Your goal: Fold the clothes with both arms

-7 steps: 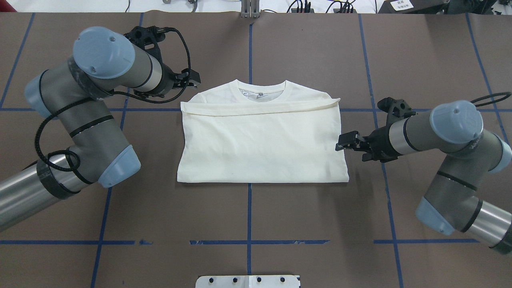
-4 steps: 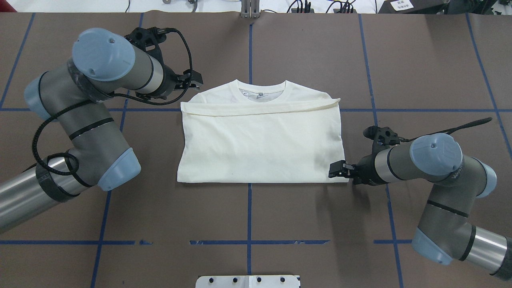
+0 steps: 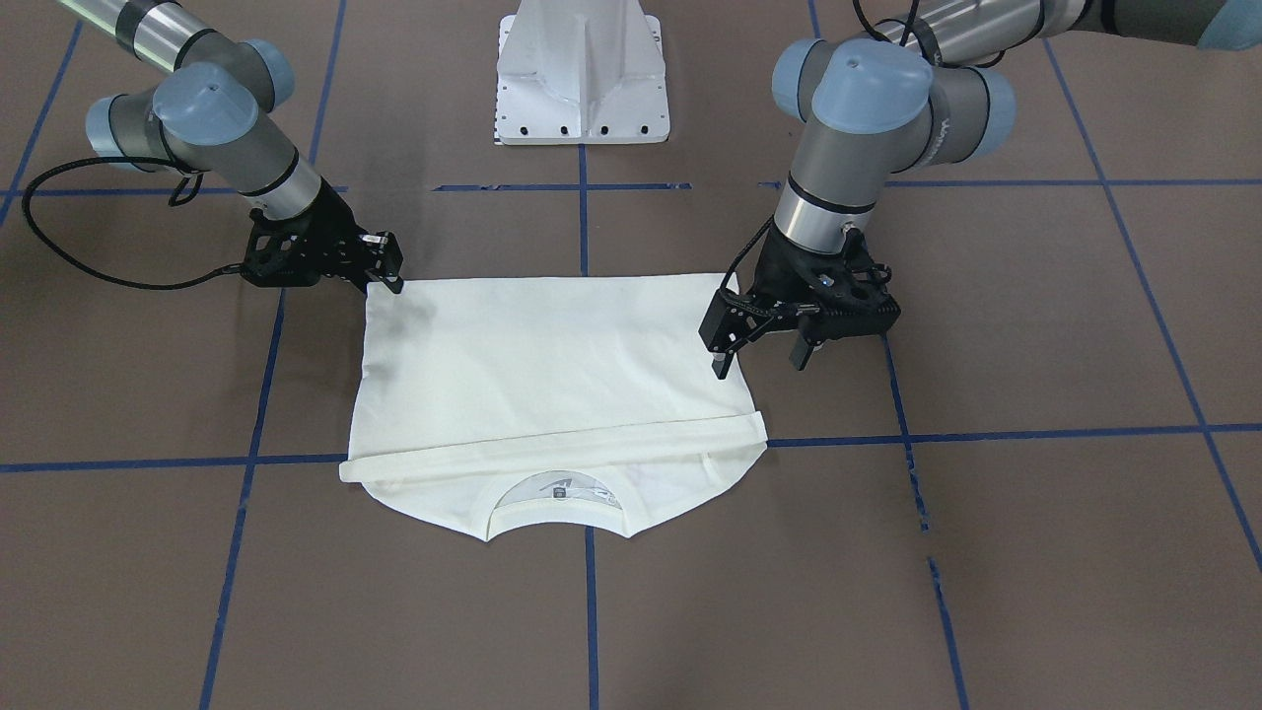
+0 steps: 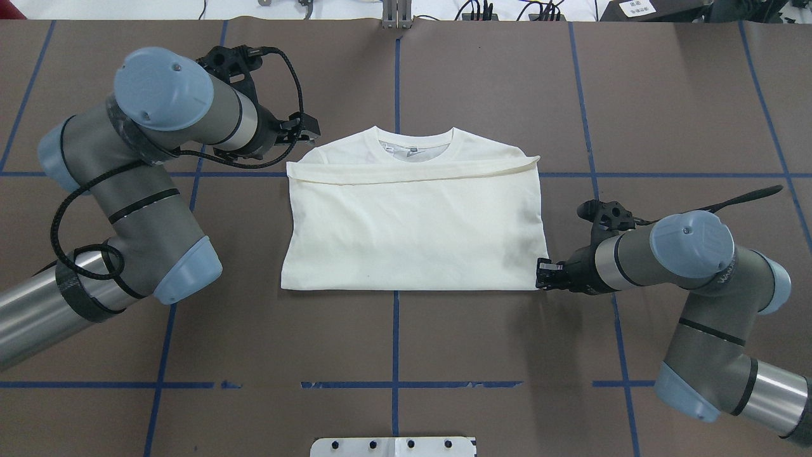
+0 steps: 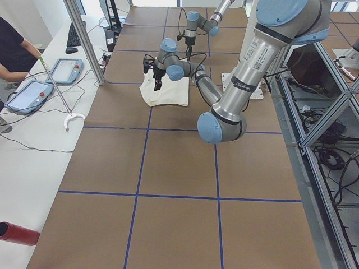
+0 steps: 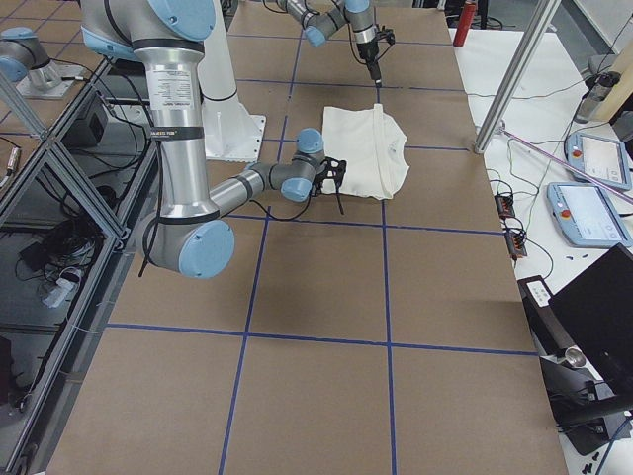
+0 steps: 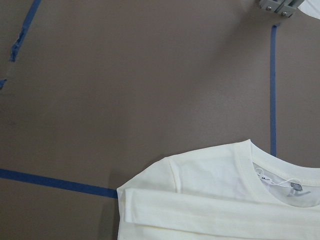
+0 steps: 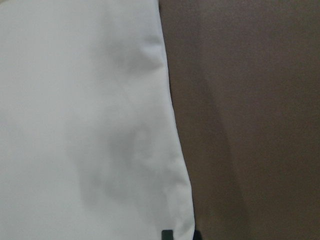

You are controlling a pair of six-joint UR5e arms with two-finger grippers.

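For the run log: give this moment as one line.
cream-white T-shirt: folded flat, plain side up, collar far side | left gripper: open, raised by shirt's left edge | right gripper: at shirt's near-right corner, opening unclear

Blue tape lines grid the brown table. The white mounting base sits at twelve o'clock in the front-facing view. In the left side view two teach pendants lie at ten o'clock, a red cylinder at eight.

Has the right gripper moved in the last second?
Yes. In the overhead view the right gripper slid toward the robot along the right edge of the T-shirt, ending at its near corner.
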